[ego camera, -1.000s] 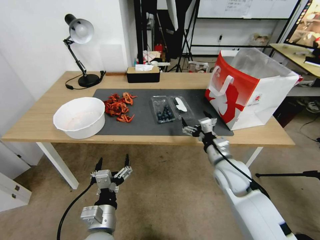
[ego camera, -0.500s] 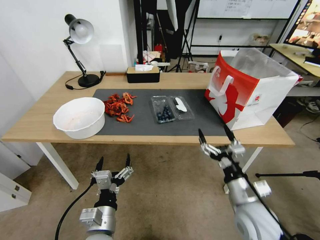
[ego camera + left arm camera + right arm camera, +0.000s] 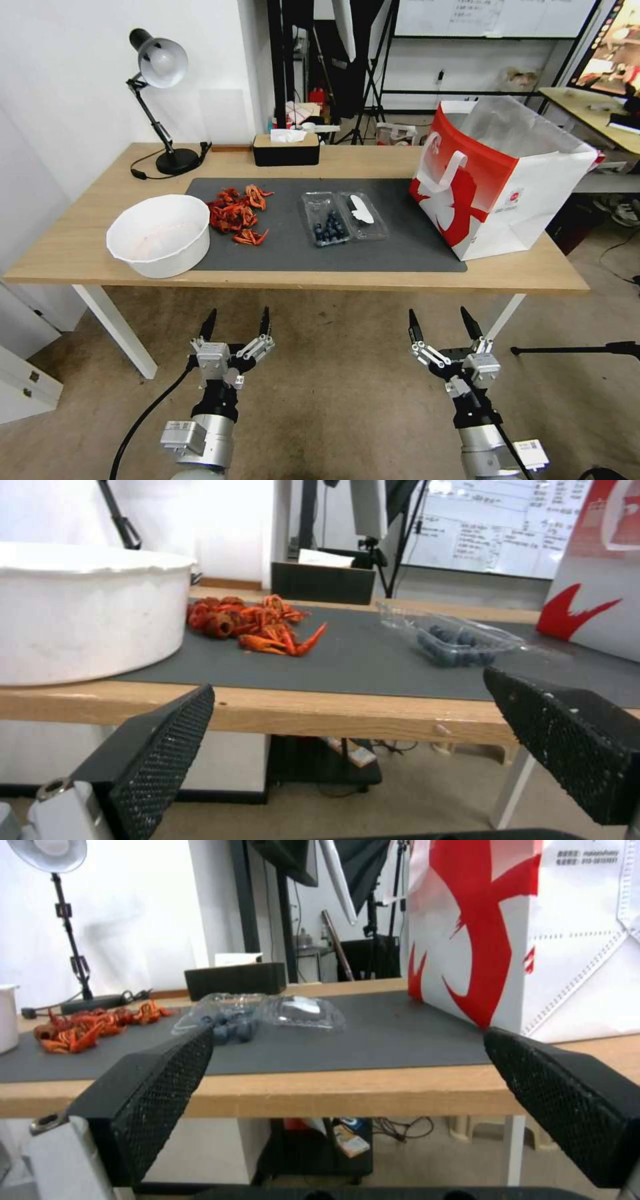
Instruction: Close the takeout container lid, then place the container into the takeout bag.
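A: The small clear plastic clamshell takeout container (image 3: 331, 225) lies open on the dark grey mat (image 3: 287, 250), blueberries in the tray half and its clear lid (image 3: 363, 213) with the white oval sticker flat beside it, on the side toward the big red-and-white takeout bag (image 3: 497, 177)

B: And the bag?

A: It stands upright at the mat's right end, mouth open, near the container but not touching. A heap of red crayfish (image 3: 235, 215) sits on the container's other side, then a large white round bowl (image 3: 160, 233)

B: Where are the arms?

A: Both are held in front of the wooden table (image 3: 80, 247) edge, a little above the table top. The left gripper (image 3: 237, 321) has its fingers spread wide, empty; the right gripper (image 3: 442, 321) likewise spread and empty

B: What could go wrong?

A: The thin lid likely flexes, so a push off its middle may skid the light box along the mat or spill berries. A half-latched lid could spring open on lifting, and the bag's limp white handles (image 3: 448, 170) may snag the box at the rim
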